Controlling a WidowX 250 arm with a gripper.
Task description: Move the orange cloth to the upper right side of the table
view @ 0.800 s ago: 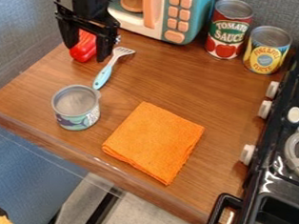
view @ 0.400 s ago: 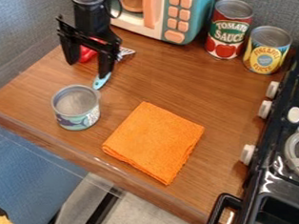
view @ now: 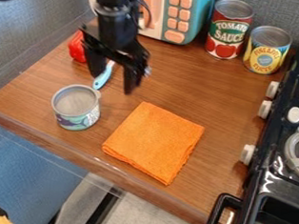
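A folded square orange cloth [view: 155, 143] lies near the brown wooden table's [view: 223, 99] front edge; wood grain runs from it to the red-labelled metal can [view: 228, 35]. Above, the black two-finger gripper [view: 113, 83] hangs, jaws wide apart, holding nothing.

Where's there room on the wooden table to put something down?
The biggest bare bit of table is between the orange cloth and the two food cans. There's a thinner strip between the cloth and the stove. It's crowded at the upper left: the gripper hangs near the blue handle, red thing and small tin.
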